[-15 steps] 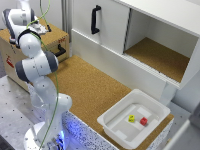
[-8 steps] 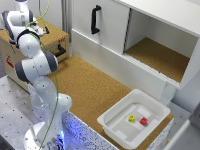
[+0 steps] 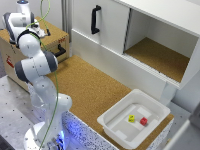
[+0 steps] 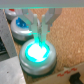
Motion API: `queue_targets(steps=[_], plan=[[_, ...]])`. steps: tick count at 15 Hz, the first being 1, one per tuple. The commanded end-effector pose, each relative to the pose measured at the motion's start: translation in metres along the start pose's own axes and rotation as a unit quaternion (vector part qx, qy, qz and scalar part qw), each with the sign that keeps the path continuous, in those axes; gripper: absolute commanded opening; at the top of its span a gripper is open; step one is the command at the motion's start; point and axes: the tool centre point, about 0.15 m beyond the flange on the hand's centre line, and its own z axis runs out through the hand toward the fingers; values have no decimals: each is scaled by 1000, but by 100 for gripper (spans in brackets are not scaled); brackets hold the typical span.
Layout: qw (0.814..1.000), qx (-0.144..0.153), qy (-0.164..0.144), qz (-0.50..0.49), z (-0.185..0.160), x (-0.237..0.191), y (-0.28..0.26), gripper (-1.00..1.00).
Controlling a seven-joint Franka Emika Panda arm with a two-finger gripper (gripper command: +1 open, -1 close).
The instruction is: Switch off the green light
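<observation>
In the wrist view, the green light (image 4: 37, 51) is a round push button in a grey metal ring, glowing bright green. My gripper (image 4: 42, 31) is right above its far edge, with the jaws close together and nothing between them. Whether the tips touch the button I cannot tell. A second round button with a blue top (image 4: 21, 27) sits just beyond it. In the exterior view, my arm (image 3: 35, 60) reaches up over the wooden box (image 3: 55, 37) at the exterior view's left. The hand and the buttons are hidden there.
A white tray (image 3: 117, 127) holds a yellow block (image 3: 131, 118) and a red block (image 3: 143, 121) at the exterior view's lower right. A white cabinet with a black handle (image 3: 95, 19) and an open compartment (image 3: 155, 55) stands at the back. The table is cork-topped (image 3: 95, 90).
</observation>
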Motion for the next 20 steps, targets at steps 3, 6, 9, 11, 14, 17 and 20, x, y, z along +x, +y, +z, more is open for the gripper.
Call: queue_targets(steps=[3,6,9,11,14,17,20], plan=[[999,-18,-35,-33,-60,15,-16,100],[998,-25,-59,-29,-47,10,-4,100],[997,-31,-60,-22,-42,4,7,100],[998,-34,-50,-15,-43,2,12,100],[998,-47,-41,-6,-47,0,16,100],[998,-56,-34,-6,-50,1,17,100],[998,-56,-34,-6,-50,1,17,100]])
